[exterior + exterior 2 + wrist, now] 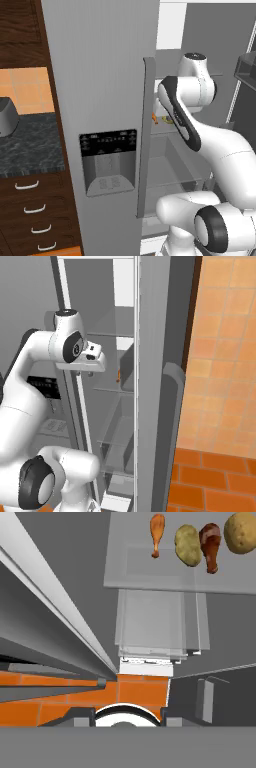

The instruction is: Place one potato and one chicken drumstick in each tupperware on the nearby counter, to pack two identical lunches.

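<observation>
Brown potato [188, 545] and drumstick [157, 532] wait at top; picking comes next. Can't tell how the jaws stand.

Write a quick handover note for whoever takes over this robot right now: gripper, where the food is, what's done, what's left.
Gripper: raised inside the open fridge, holding nothing; open or shut can't be told.
Food: on a fridge shelf, in a row: drumstick, potato, darker drumstick, potato. All untouched.
Counter: left of the fridge.
Done: fridge open, arm reaching in.
Left: pack one potato and one drumstick into each container.
</observation>
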